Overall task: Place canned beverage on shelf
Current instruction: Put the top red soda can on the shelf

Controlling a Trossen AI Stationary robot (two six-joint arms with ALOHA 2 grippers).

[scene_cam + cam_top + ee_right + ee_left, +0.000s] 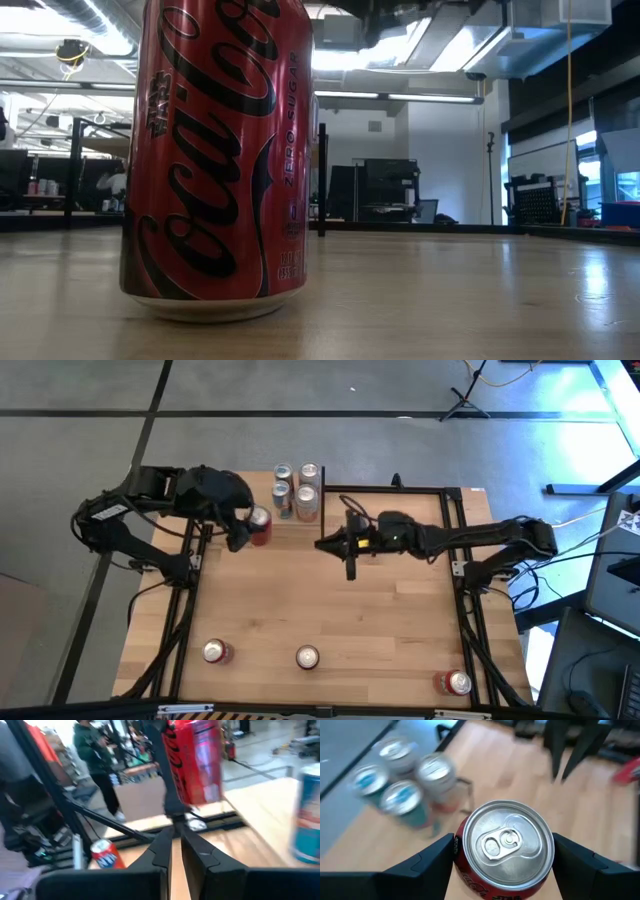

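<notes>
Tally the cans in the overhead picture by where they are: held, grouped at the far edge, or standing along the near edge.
Red aluminium can in the left hand: 1
Grouped cans at the far edge: 4
Red cans standing along the near edge: 3
Total: 8

- The table point(330, 610) is a light-wood top filling the middle of the high view, with black frame rails along its left and right edges and grey floor beyond it.
- At the upper centre of the frame, four cans point(295, 491) stand upright in a tight cluster at the table's far edge.
- Along the lower edge stand three red cans, well apart: one at lower left point(216, 652), one at lower centre point(307, 657), one at lower right point(455, 682).
- In the low view, a red cola can point(218, 160) stands upright on the wood, filling the left of the frame.
</notes>
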